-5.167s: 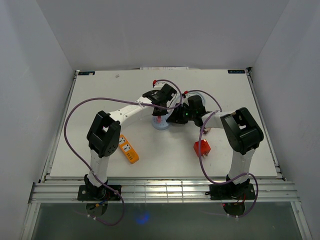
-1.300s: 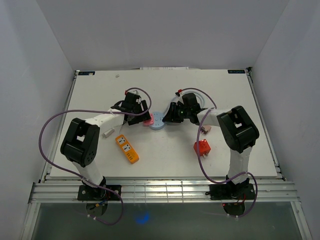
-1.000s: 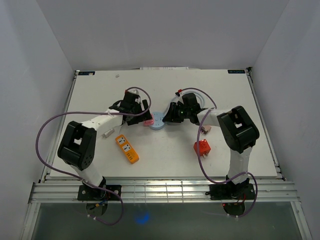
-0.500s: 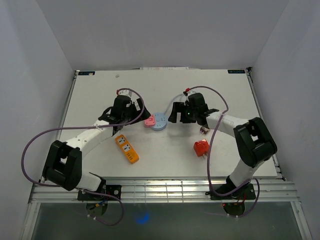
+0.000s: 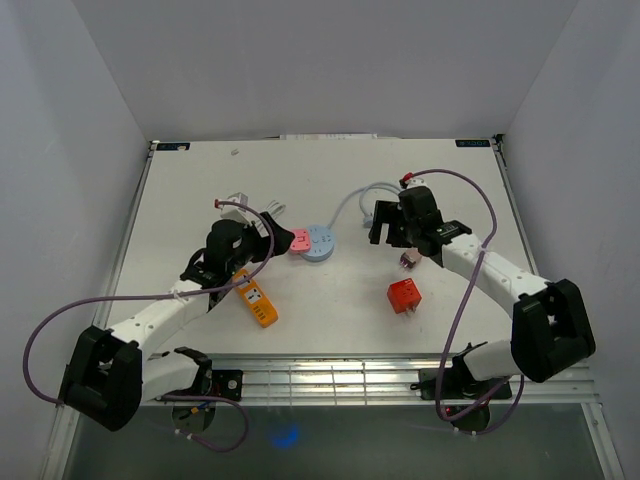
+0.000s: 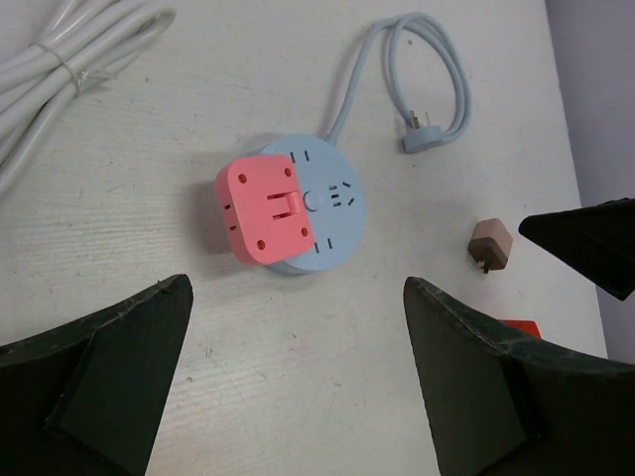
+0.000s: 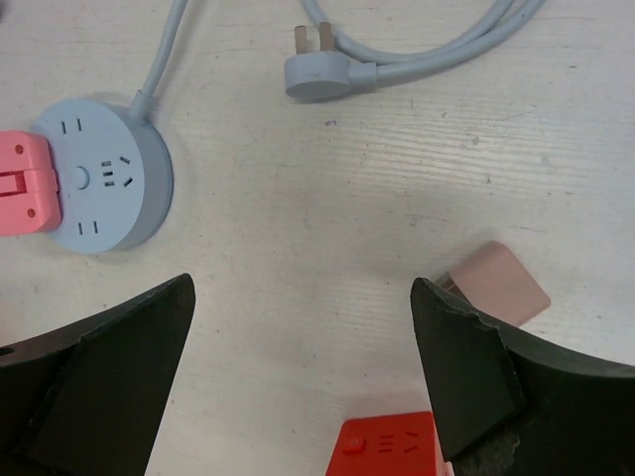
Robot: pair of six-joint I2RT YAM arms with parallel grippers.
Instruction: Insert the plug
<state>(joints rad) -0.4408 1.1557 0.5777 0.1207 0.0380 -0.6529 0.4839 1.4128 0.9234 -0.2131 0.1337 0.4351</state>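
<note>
1. Check the plug (image 6: 263, 210) — it sits flat on the socket (image 6: 327, 203), overhanging the rim on the left-arm side. It looks pushed home.
2. Note that both tools have their jaws apart and hold nothing, which suits a finished insertion.
3. Find the plug ahead of the left tool (image 6: 296, 297), in line with the gap between its fingers and not touching them.
4. Expect the right tool (image 7: 301, 288) well apart from the plug — it hovers over the table (image 7: 298, 198).
</note>
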